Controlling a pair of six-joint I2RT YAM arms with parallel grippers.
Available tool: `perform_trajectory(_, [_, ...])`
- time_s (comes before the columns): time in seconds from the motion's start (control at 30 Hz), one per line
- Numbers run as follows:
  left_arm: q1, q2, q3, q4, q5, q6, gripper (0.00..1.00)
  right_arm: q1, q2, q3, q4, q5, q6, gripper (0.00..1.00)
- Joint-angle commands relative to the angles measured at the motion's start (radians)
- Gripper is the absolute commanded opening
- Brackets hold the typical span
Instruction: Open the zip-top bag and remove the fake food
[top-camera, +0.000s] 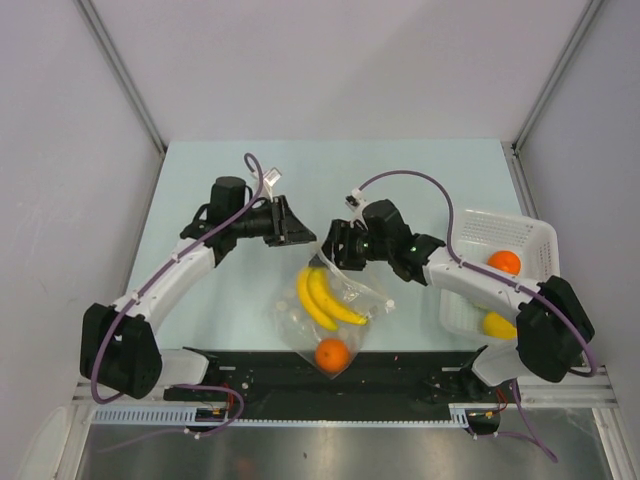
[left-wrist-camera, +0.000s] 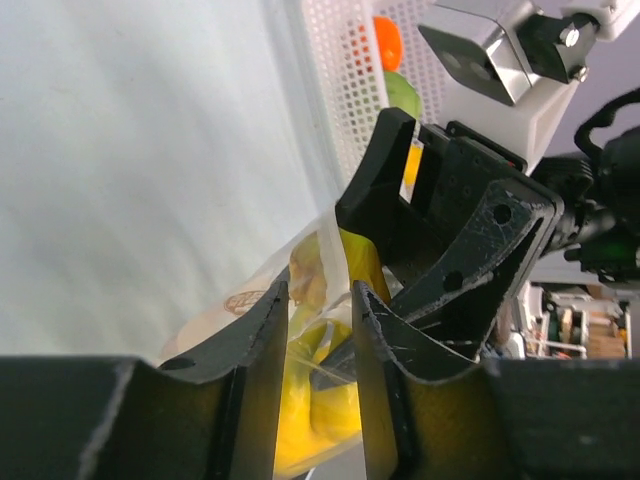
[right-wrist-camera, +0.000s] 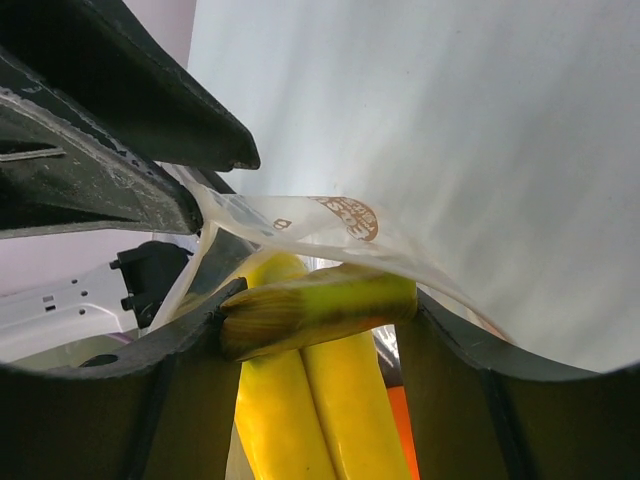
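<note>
The clear zip-top bag (top-camera: 372, 303) hangs between my two grippers above the table. It holds a yellow banana bunch (top-camera: 325, 295) and a round orange (top-camera: 332, 355). My left gripper (top-camera: 300, 228) is closing on the bag's upper edge; in the left wrist view the film (left-wrist-camera: 300, 262) is between its tips (left-wrist-camera: 320, 290). My right gripper (top-camera: 335, 250) is shut on the banana bunch's brown-green stem (right-wrist-camera: 320, 305), which spans its two fingers. The bag film (right-wrist-camera: 330, 225) drapes just above, and the bananas (right-wrist-camera: 310, 410) hang below.
A white perforated basket (top-camera: 520, 228) stands at the right and holds an orange (top-camera: 505, 262) and a yellow lemon-like fruit (top-camera: 498, 325). In the left wrist view a green piece (left-wrist-camera: 403, 95) also shows in it. A black strip (top-camera: 250, 370) runs along the near edge.
</note>
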Motion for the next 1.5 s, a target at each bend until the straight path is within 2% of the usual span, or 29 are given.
perform_trajectory(0.0, [-0.004, -0.011, -0.056, 0.154, 0.136, -0.060, 0.35, -0.008, -0.072, -0.014, 0.039, 0.005, 0.011, 0.00])
perform_trajectory(0.13, [-0.005, -0.006, -0.099, 0.254, 0.194, -0.106, 0.31, -0.015, -0.084, -0.021, 0.050, 0.003, 0.019, 0.00])
perform_trajectory(0.3, [-0.021, 0.003, -0.113, 0.291, 0.234, -0.120, 0.43, -0.020, -0.086, -0.018, 0.053, -0.001, 0.023, 0.00])
perform_trajectory(0.37, [-0.031, 0.004, -0.119, 0.302, 0.237, -0.121, 0.37, -0.021, -0.092, -0.017, 0.054, 0.000, 0.029, 0.00])
perform_trajectory(0.4, [-0.035, 0.006, -0.119, 0.299, 0.234, -0.112, 0.30, -0.021, -0.095, -0.018, 0.053, 0.002, 0.031, 0.00])
perform_trajectory(0.43, [-0.036, 0.003, -0.116, 0.291, 0.231, -0.103, 0.14, -0.023, -0.098, -0.018, 0.053, 0.003, 0.031, 0.00])
perform_trajectory(0.5, [-0.035, -0.003, -0.107, 0.259, 0.205, -0.072, 0.00, -0.028, -0.110, -0.014, 0.033, 0.012, 0.031, 0.00])
perform_trajectory(0.73, [-0.035, -0.012, -0.023, 0.039, 0.098, 0.089, 0.00, -0.063, -0.219, -0.027, -0.080, 0.089, -0.006, 0.00])
perform_trajectory(0.97, [-0.031, -0.014, -0.010, 0.022, 0.096, 0.112, 0.00, -0.069, -0.359, -0.047, -0.117, 0.156, -0.059, 0.00])
perform_trajectory(1.13, [-0.070, -0.028, -0.010, 0.016, 0.116, 0.098, 0.00, -0.067, -0.379, -0.037, -0.009, 0.219, -0.003, 0.00])
perform_trajectory(1.27, [-0.139, -0.049, -0.041, 0.090, 0.109, 0.011, 0.00, -0.057, -0.334, -0.016, 0.169, 0.274, 0.037, 0.00])
perform_trajectory(1.4, [-0.176, -0.060, -0.064, 0.145, 0.099, -0.037, 0.00, -0.049, -0.293, 0.062, 0.194, 0.356, 0.019, 0.00])
perform_trajectory(1.47, [-0.174, -0.054, -0.047, 0.121, 0.089, -0.028, 0.00, -0.057, -0.271, 0.120, 0.156, 0.425, -0.003, 0.00])
